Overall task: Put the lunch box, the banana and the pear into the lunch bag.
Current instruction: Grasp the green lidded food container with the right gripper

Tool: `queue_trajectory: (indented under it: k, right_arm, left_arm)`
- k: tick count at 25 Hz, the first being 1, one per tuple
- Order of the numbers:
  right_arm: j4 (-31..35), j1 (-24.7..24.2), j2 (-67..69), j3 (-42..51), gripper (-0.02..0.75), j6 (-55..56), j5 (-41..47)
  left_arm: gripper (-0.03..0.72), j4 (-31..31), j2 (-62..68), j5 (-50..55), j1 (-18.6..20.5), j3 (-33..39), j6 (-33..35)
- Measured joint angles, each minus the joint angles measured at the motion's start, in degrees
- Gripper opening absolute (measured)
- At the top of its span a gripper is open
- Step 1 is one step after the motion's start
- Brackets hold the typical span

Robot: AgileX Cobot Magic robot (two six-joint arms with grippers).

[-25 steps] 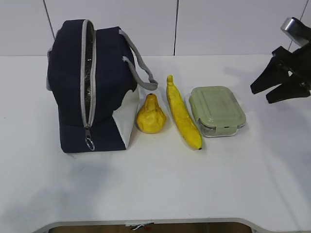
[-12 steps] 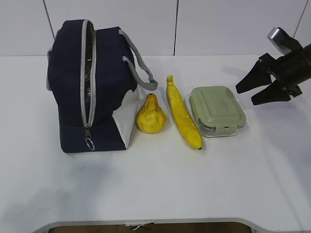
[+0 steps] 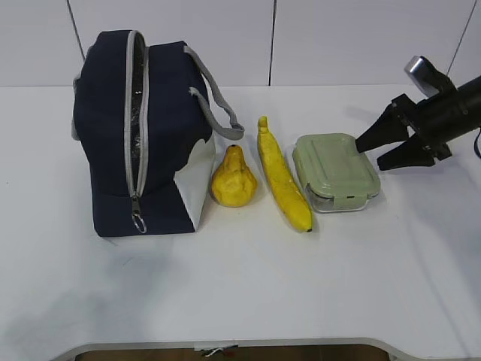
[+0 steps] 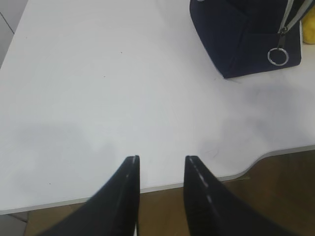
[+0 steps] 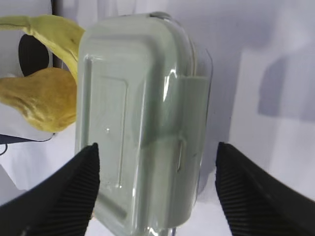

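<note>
Exterior view: a boxy navy fabric lunch bag stands on the left of the white table, with a white lower corner panel, grey webbing handles and a grey zipper ending in a ring pull; crinkled silvery lining shows through the parted zip. Just right of it sits a squat, bumpy-skinned yellow pear, touching or nearly touching the bag's white panel. Next lies a long, nearly straight yellow banana with a dark tip toward the camera. Right of that is the lunch box, a clear rounded-corner container with a pale sage-green snap-on lid. The right gripper hangs at the box's far right corner, its black tapered fingers spread wide and empty. A second ago it was higher and farther right, near the frame edge; it has come down and leftward to the box.

Left wrist view: the left gripper hovers over bare table near its front edge, smooth dark fingers partly apart, gripping nothing. The bag's lower corner and ring pull sit at upper right.

Right wrist view: two ribbed black pads straddle the glossy lid without touching it; pear and banana lie beyond.
</note>
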Motion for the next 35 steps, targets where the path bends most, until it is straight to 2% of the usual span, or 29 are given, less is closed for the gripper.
queue_trajectory:
  k: [20,35]
  right_arm:
    - [6.28,0.26,4.17,0.00,0.581,-5.60,-0.56]
    - [6.97,0.87,4.98,0.00,0.574,-6.71,-0.65]
  left_arm:
    - [0.240,0.00,0.00,0.00,0.00,0.00,0.00]
    - [0.240,0.08,0.00,0.00,0.00,0.00,0.00]
